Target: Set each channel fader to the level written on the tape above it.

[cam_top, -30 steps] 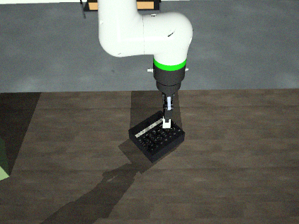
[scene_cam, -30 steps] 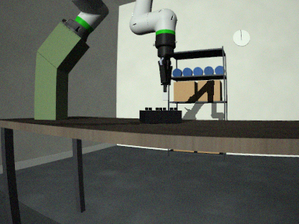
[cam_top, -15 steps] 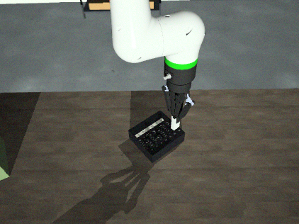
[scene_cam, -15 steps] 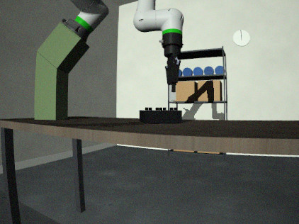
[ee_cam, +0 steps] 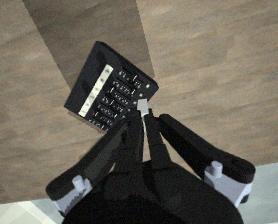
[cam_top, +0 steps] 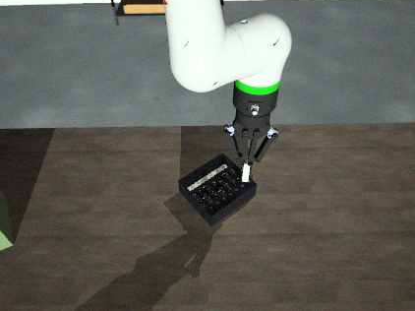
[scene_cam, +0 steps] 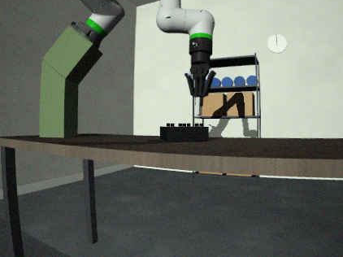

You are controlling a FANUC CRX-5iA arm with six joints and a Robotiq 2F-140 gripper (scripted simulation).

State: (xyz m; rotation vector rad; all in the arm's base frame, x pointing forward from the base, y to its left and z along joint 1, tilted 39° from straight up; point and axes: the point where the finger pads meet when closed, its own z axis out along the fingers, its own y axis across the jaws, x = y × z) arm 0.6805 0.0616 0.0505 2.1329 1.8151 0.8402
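Observation:
The lighting desk is a small black box standing on the dark wooden table. It is turned at an angle to the table edge. A pale tape strip runs along one long side, with several fader slots beside it. The writing and the cap positions are too small to read. My gripper is shut, with pale tips pressed together. It hangs over the desk's end fader, and the side view shows a gap above the caps.
A green angled column carries the arm at the table's left end. A metal rack with blue balls and a cardboard box stands behind the table by the wall. The table's front edge runs across the side view.

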